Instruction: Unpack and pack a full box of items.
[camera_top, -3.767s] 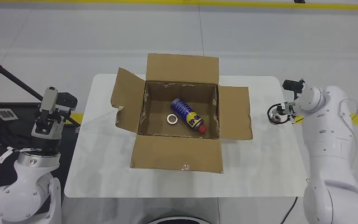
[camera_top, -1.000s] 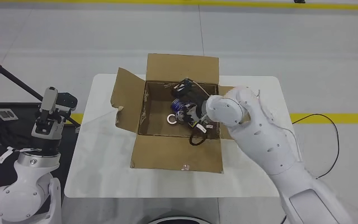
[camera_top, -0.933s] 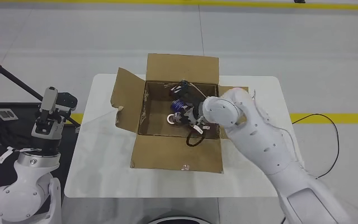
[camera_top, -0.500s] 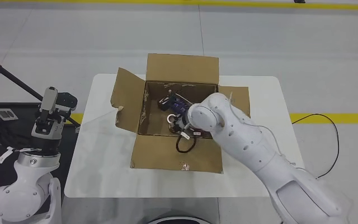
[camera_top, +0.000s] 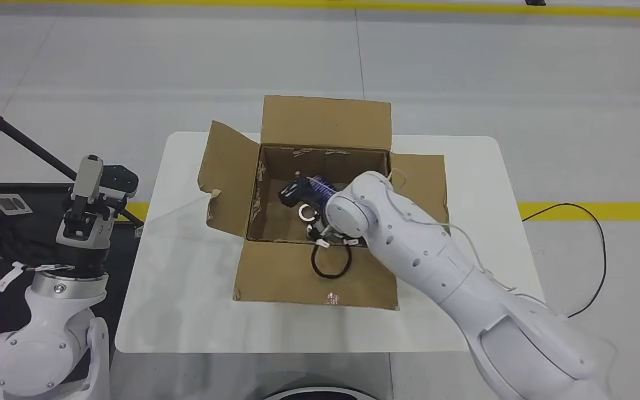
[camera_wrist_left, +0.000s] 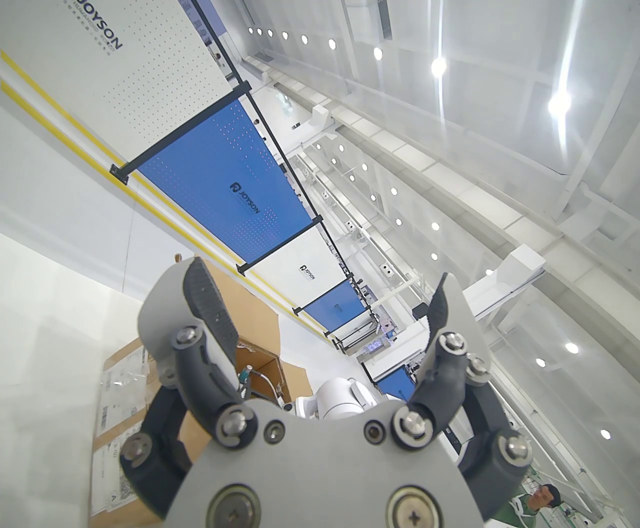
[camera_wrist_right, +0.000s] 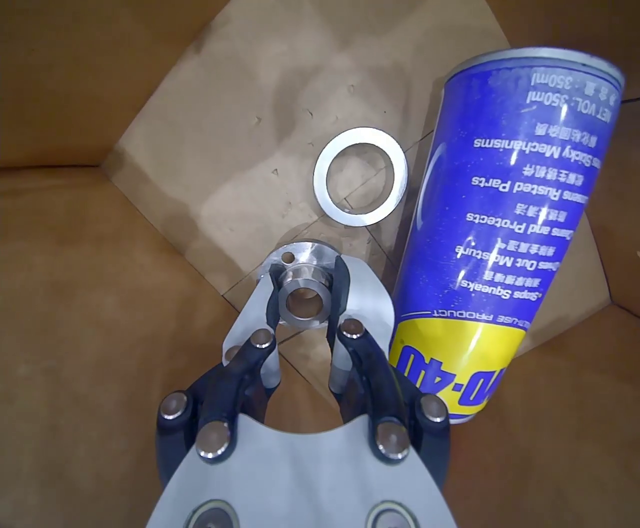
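brown cardboard box (camera_top: 325, 122), flaps wide open, sits in the middle of the white surface (camera_top: 180, 300). the right gripper (camera_wrist_right: 306, 277) is down inside it, fingers clenched on a small flanged silver metal bushing (camera_wrist_right: 305, 254) close to the box floor. near the bushing lies a flat silver metal ring (camera_wrist_right: 360, 136), and beside both (almost touching the ring) a blue-and-yellow spray can (camera_wrist_right: 500, 240) lies on its side. the left gripper (camera_wrist_left: 320, 280) is off beside the surface, fingers spread wide, holding nothing.
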